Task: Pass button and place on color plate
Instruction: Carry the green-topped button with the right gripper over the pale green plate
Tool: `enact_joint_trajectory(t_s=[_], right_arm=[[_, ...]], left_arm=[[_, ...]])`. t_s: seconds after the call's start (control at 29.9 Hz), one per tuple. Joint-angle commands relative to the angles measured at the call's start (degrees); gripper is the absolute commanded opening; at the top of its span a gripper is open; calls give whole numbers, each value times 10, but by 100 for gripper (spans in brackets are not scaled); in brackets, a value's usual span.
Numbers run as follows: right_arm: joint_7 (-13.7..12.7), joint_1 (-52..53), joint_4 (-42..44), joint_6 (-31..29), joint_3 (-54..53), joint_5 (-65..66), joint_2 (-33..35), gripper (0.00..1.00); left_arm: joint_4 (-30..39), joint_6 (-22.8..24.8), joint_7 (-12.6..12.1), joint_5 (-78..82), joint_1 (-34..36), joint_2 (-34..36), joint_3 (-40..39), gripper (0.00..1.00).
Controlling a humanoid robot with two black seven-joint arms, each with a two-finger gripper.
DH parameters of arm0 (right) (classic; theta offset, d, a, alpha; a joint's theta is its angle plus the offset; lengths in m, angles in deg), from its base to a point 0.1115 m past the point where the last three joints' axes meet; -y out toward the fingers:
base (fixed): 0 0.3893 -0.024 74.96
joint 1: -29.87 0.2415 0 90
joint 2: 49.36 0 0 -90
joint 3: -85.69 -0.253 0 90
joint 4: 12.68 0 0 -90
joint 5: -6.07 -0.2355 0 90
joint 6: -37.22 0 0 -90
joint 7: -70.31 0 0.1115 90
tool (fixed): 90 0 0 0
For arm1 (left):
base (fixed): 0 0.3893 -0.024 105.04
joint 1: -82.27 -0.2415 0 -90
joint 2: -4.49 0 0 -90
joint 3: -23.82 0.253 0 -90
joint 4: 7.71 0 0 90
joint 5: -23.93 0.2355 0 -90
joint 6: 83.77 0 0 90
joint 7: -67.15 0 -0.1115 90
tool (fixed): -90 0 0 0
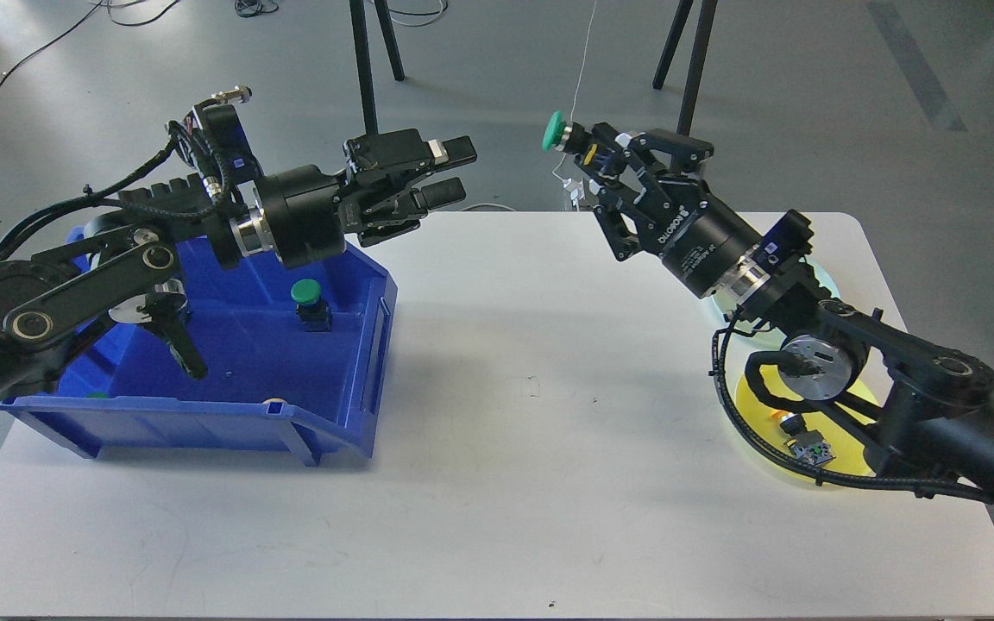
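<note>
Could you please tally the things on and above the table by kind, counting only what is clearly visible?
Green buttons: 2, one held, one in the bin
Blue bin: 1
Yellow plate: 1
Pale green plate: 1
Orange-topped button: 1, on the yellow plate
Total: 6

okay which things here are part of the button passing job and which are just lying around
Job: green button held by the right gripper; open left gripper; yellow plate; blue bin with another green button.
Lying about: tripod legs, floor cables.

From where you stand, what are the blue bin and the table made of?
The blue bin looks like molded plastic: uniform color, slightly glossy walls, rounded rim. The white table seems a matte laminate or coated board, smooth with rounded corners; the core is not visible.
</note>
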Motion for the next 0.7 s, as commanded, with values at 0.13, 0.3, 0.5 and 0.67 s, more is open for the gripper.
enact_joint_trajectory(t_s=[0.13, 0.3, 0.5, 0.67], right_arm=[[0, -24, 80, 202, 7, 205, 90, 1], [0, -50, 209, 320, 50, 319, 78, 1], [0, -37, 375, 431, 170, 329, -13, 1], [0, -23, 484, 440, 235, 329, -85, 5]], left_arm=[[-11, 0, 0, -1, 0, -8, 0, 72], [-14, 0, 0, -1, 0, -9, 0, 72], [-15, 0, 0, -8, -1, -9, 0, 72], [-15, 0, 0, -11, -1, -9, 0, 72]])
